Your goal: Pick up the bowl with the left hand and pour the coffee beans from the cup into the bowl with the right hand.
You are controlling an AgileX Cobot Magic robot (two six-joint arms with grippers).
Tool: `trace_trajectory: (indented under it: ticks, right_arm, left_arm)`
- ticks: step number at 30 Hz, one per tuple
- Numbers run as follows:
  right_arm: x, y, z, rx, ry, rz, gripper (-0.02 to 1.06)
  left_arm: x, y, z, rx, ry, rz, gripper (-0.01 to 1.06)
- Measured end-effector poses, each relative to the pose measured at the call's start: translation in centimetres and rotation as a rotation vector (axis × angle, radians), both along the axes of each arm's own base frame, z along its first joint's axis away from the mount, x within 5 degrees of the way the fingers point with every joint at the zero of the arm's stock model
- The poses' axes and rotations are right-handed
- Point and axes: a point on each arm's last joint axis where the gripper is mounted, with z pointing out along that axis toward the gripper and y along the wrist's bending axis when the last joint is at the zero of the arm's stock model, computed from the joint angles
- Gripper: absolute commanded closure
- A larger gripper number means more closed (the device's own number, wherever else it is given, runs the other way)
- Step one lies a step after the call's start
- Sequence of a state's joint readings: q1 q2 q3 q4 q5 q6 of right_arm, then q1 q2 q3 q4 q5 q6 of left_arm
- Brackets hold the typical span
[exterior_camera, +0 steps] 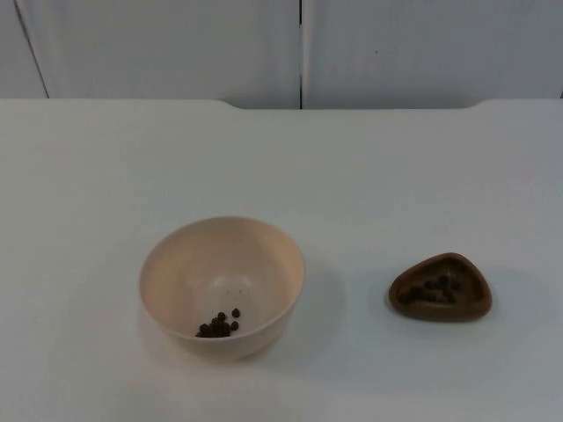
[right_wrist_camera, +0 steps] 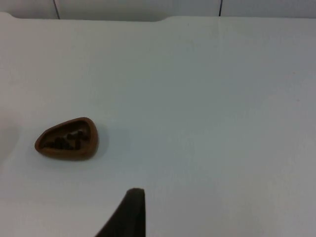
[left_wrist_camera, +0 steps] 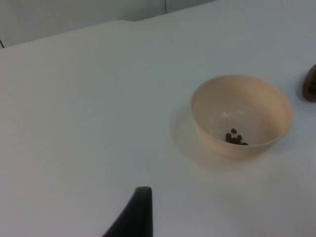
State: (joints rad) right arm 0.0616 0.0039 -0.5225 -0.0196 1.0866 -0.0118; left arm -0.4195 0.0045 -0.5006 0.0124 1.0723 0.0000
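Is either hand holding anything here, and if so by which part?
Nothing is held. The bowl and the cup both stand free on the table, apart from each other, with no hand at either.

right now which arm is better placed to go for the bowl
The left. The cream bowl sits on the robot's left half of the table, and the left wrist view looks straight onto it with bare table between. The brown cup of beans lies on the right, in front of the right arm's camera.
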Motion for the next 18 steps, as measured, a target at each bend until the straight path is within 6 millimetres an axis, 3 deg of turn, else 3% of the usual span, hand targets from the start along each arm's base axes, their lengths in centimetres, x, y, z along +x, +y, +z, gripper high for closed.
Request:
trace_trajectory:
  ticks: [18]
  right_arm:
    - [0.0,0.0,0.0,0.0,0.0,0.0,-0.01]
  left_arm:
    - [-0.03,-0.05,0.0,-0.001,0.001,0.083,0.0]
